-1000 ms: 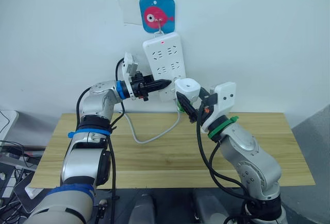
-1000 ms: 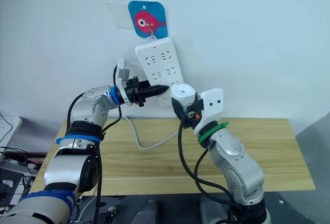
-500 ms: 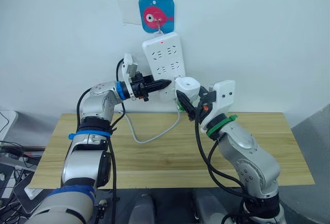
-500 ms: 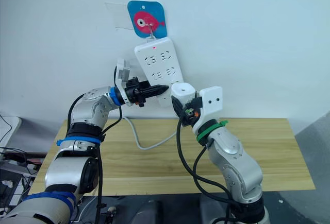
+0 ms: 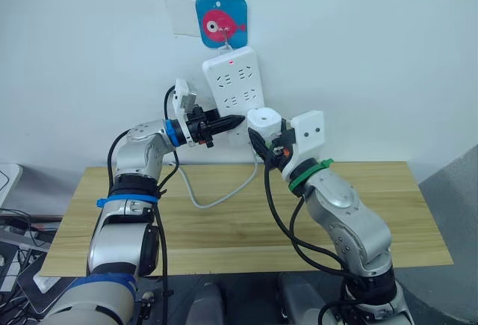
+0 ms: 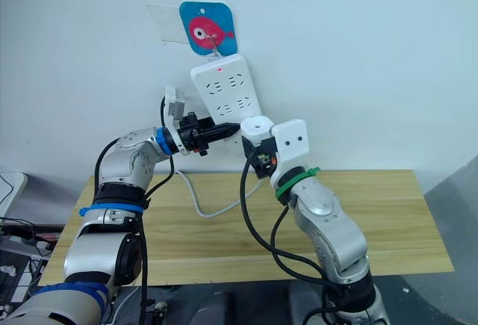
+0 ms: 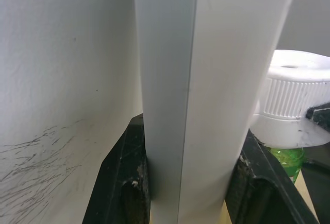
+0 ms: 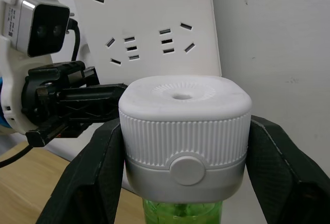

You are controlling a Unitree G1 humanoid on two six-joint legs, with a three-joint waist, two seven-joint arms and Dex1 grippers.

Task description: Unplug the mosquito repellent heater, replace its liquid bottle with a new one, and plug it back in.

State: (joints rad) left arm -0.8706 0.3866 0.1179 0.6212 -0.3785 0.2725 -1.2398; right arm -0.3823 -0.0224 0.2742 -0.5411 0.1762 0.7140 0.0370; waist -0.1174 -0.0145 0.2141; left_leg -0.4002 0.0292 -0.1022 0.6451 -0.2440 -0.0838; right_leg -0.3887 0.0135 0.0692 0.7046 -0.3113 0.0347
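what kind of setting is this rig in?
Probably a lab or test mock-up, not a lived-in room: a bare white wall with a power strip hung from a fish-print hook, above a plain wooden table.

The left arm is raised with the elbow bent, and the forearm reaches forward toward the wall. The left gripper (image 5: 228, 122) points to the robot's right, and its 2 black fingers (image 7: 126, 177) are closed on the edge of the power strip (image 5: 233, 86). The right arm is bent at the elbow and the forearm rises up to the wall. The right gripper (image 8: 183, 167) holds the mosquito repellent heater (image 8: 184, 131) between its 2 fingers, just beside the left gripper.
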